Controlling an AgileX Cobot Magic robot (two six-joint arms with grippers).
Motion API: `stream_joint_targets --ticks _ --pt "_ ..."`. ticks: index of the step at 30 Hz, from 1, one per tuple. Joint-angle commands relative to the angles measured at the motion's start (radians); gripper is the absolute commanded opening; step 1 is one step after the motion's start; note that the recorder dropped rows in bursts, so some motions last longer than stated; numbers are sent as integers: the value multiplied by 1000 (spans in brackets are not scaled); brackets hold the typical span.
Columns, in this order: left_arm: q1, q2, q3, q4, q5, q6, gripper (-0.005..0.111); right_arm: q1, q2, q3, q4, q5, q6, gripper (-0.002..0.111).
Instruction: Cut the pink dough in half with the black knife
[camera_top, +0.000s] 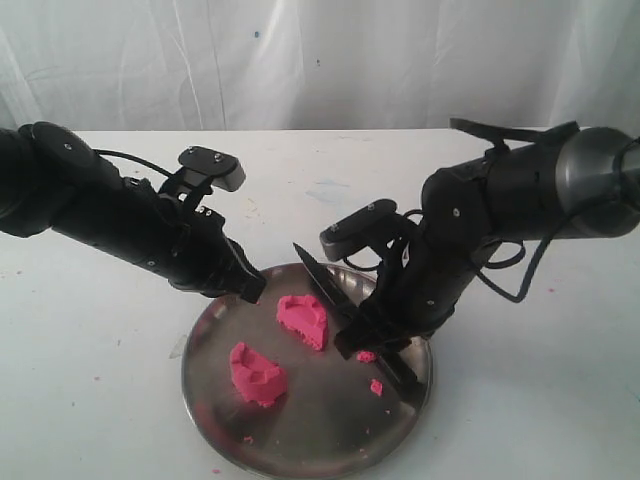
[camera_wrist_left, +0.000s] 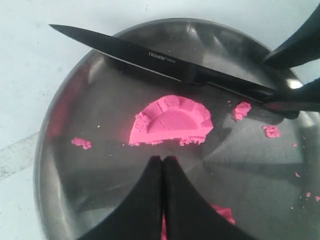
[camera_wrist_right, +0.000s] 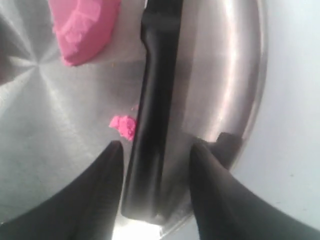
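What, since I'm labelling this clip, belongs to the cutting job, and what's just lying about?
Job: pink dough, its second chunk, black knife, metal plate under them.
Lying about: pink crumbs on the plate; white table.

Left arm (camera_top: 110, 215) extends from the left edge and slopes down toward centre, forearm straight, wrist camera mount (camera_top: 212, 165) on top. Left gripper (camera_top: 250, 287) at its end points down and to the right, tip low. Jaws closed: in the left wrist view the left fingers (camera_wrist_left: 145, 200) press flat together along one thin seam.

Right arm (camera_top: 520, 190) extends from the right edge, upper link near level, then bends hard at the wrist and drops down-left. Right gripper (camera_top: 372, 338) is angled steeply down, tips low. Jaws parted: in the right wrist view the right fingers (camera_wrist_right: 100, 200) stand clearly apart, tips level with each other. The two grippers are apart, not touching.
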Motion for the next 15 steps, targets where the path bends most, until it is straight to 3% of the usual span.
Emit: stream_joint_targets --ticks 1,4,7,11,15 --pt "-2 -43 -3 6 7 0 0 -22 -73 -17 -90 -2 35 41" --pt "0 -69 -3 102 -12 -4 0 -85 -86 -17 -183 -41 136 36" --pt "32 -82 -3 193 -21 -76 0 -181 -78 -17 -255 -57 233 22" --pt "133 -82 2 314 -21 -234 0 -323 -69 -11 -247 -94 270 4" --pt "270 -82 20 364 -2 -386 0 -415 -88 28 -247 -182 314 0"
